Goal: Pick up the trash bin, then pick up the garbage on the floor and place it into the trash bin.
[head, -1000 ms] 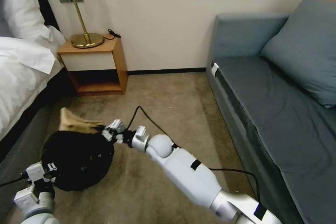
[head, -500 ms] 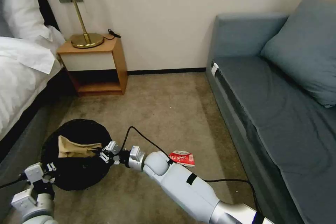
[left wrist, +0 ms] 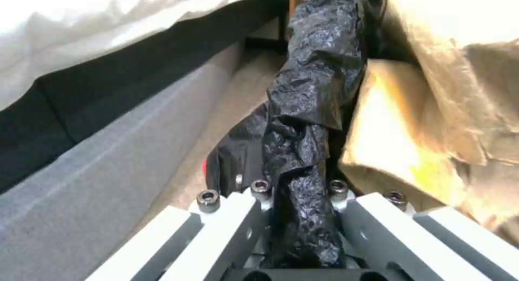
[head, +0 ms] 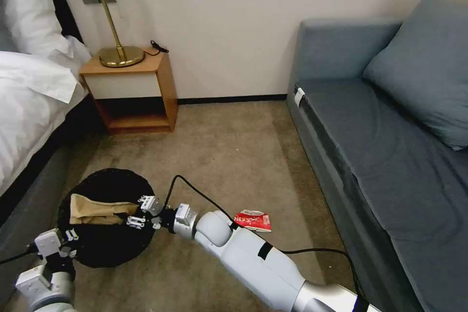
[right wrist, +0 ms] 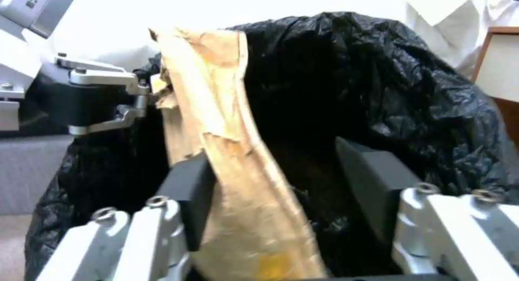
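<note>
Your view of the trash bin [head: 105, 243] is partial: its white base rim is hidden under the black liner, and the floor of the bin is lost in shadow. The tan paper wad [head: 95, 210] lies across the bin's mouth, its far end hidden against the liner. In the right wrist view the paper [right wrist: 238, 183] runs between the spread fingers of the right gripper [head: 141, 212]; the pads stand apart on either side, with a gap on one side, so the grip looks released or loose. You cannot tell whether the other pad touches the paper.

The left gripper [head: 66, 241] sits at the bin's near edge, pinched closed on a fold of the black liner [left wrist: 303, 159]; its fingertips are buried in the plastic.

The red-white packet [head: 253, 220] lies on the carpet [head: 234, 156] just beside the right forearm, partly cut off by the elbow. A black cable [head: 195, 192] loops over the arm.

Around: bed [head: 29, 107] close beside the bin, nightstand [head: 131, 90] with lamp [head: 114, 34] against the wall, blue sofa [head: 390, 156] well apart on your right.
</note>
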`<state>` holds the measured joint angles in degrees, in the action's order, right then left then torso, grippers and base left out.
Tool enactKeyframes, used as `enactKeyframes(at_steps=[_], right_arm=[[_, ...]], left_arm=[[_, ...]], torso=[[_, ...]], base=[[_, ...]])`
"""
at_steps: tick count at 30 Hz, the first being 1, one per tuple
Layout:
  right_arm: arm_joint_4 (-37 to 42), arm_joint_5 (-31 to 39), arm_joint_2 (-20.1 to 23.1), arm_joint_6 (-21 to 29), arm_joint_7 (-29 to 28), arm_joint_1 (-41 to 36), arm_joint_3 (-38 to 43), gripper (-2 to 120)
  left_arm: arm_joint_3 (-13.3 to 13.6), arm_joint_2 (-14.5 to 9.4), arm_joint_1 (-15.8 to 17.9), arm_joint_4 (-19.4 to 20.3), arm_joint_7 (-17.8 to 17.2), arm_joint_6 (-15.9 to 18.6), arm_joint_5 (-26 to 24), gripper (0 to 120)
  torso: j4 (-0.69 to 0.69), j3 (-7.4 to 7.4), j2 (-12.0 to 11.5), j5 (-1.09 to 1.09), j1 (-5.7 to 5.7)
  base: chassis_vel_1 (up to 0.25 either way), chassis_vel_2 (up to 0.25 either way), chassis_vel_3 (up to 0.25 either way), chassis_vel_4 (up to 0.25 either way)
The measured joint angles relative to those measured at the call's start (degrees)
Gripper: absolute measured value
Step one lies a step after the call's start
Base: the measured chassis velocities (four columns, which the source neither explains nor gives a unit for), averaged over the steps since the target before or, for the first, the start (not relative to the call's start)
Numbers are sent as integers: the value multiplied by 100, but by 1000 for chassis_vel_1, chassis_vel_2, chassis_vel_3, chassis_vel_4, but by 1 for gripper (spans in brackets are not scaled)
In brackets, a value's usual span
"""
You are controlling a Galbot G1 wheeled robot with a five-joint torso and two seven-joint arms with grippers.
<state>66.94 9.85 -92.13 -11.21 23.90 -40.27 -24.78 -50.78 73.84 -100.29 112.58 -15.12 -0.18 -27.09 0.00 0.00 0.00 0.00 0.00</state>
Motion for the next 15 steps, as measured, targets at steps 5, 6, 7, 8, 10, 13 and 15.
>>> enactKeyframes(at_steps=[5,6,7,8,10,13,15], right_arm=[[107,-206,0,-11,-98,-18,65,80],[140,-246,0,-2,-130,-18,67,84],[201,-332,0,9,-163,-18,92,89],[201,-332,0,9,-163,-18,92,89],[239,-374,0,11,-169,-18,141,96],[249,-397,0,10,-178,-25,206,99],[235,-431,0,-4,-180,-33,226,100]], left_arm=[[-2,1,19,-72,1,-2,1,3],[-3,0,21,-83,1,-5,1,3],[-4,-1,22,-100,1,-8,1,3],[-4,-1,22,-100,1,-8,1,3],[-4,-6,28,-113,2,-9,1,3],[-2,-11,45,-135,4,-12,0,3],[9,-12,56,-147,5,-12,0,3]], torso=[[0,0,0,0,0],[0,0,0,0,0],[0,0,0,0,0],[0,0,0,0,0],[0,0,0,0,0],[0,0,0,0,0],[0,0,0,0,0]], base=[[0,0,0,0],[0,0,0,0],[0,0,0,0],[0,0,0,0],[0,0,0,0],[0,0,0,0],[0,0,0,0]])
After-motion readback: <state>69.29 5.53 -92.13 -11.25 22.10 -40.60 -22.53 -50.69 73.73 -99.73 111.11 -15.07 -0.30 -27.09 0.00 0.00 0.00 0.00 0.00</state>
